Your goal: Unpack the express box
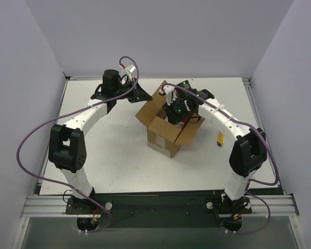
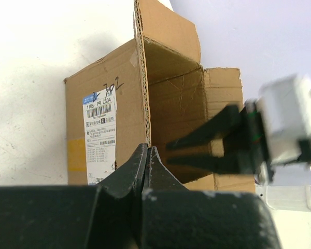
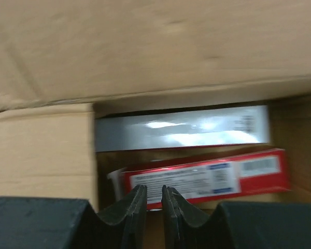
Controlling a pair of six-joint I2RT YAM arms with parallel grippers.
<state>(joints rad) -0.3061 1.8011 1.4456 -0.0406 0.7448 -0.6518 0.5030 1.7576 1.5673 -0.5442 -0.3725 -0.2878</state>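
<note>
White table (image 1: 114, 155), matt, closed in by pale lilac walls (image 1: 160, 36).

Left pincer (image 1: 141, 94) was noted at 10 o'clock of the express box (image 1: 166, 129). Its fingers were pressed together against the corrugated edge of an upright flap (image 2: 168, 31). Whether card was nipped between them could not be told.

Express box was set near table centre, slightly toward 2 o'clock: brown corrugated card, rectangular, four flaps splayed, white printed label (image 2: 99, 135) on one side wall.

Right pincer (image 1: 179, 111) was lowered into the open mouth. Its fingers were parted by a narrow gap, with nothing seen between them.

In the right wrist view a flat red pack (image 3: 207, 176), glossy with a white label, was found at 12 o'clock of the fingertips, just beyond them. Its long axis ran 9 to 3, crosswise to the gap. A silver-grey carton (image 3: 181, 127) was lodged behind it, parallel. The right arm was judged nearer for the lift.

A small yellow item (image 1: 220, 138) was seen at 3 o'clock of the box, apart from it.
</note>
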